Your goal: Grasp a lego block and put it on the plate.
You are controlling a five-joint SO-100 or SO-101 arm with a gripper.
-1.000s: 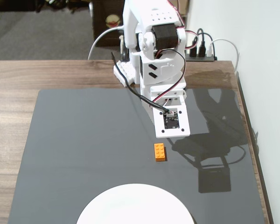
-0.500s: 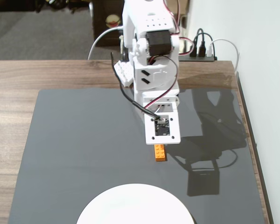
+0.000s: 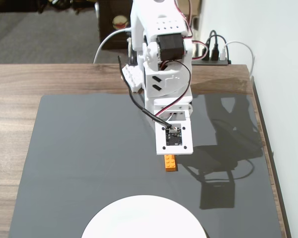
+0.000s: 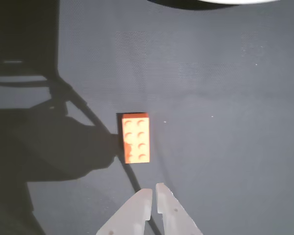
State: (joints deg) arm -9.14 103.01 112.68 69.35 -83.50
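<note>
Pincer [image 4: 153, 188] closed, empty, just short of lego block [image 4: 135, 137]: open, centre across short sides, descend; plate [image 3: 144, 218] at near table edge.

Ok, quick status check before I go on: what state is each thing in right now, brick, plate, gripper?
lego block: lying flat on the dark mat, studs up, ungrasped, off the plate.
plate: on the mat at the near edge of the fixed view, nothing on the part shown.
gripper: above the mat just short of the block, fingertips almost together, holding nothing.
</note>
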